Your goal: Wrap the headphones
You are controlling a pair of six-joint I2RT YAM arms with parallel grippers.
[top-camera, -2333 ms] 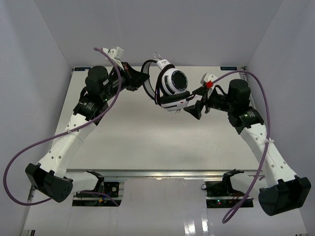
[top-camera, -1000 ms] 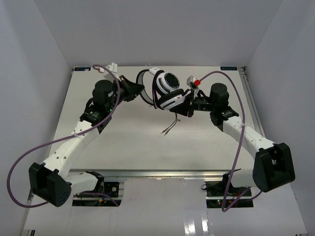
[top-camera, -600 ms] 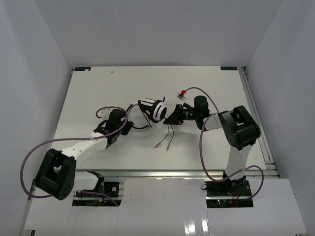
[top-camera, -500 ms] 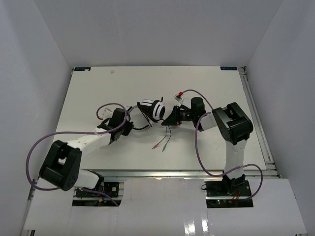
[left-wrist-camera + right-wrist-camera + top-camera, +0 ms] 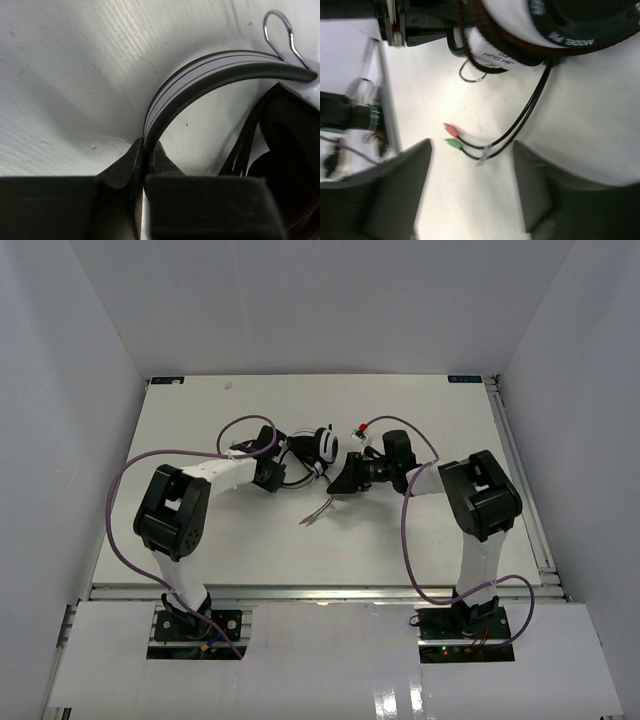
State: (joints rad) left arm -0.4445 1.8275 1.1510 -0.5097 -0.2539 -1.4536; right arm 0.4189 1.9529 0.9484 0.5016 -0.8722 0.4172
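Two arms reach in from the near edge of the desk (image 5: 200,420), both folded low toward the middle. Nearest loose item is the plugs (image 5: 310,518), lying on the desk. The cord (image 5: 520,125) runs back from them to the headphones (image 5: 322,447), which sit mid-desk between the grippers. The cord looks loose, so I judge the wrapping is not yet begun.

Next, the right gripper (image 5: 471,150) hangs just over the cord end, jaws spread wide with nothing in them. It is likely placed there to take the cord for winding. One earcup (image 5: 560,20) fills the top of that wrist view, close beyond the open jaws.

Just left of the headphones, the left gripper (image 5: 145,147) has its jaws nearly closed, pinching the thin headband (image 5: 200,75) edge-on. This is probably an anchor hold, so the headphones do not slide while the other arm works. I cannot tell whether they lie flat or tipped.

Counts:
- one headphones
- one cord, twin strand near its end
- two plugs: red plug (image 5: 451,129) and green plug (image 5: 453,143)
- two grippers
- two purple cables (image 5: 404,540)
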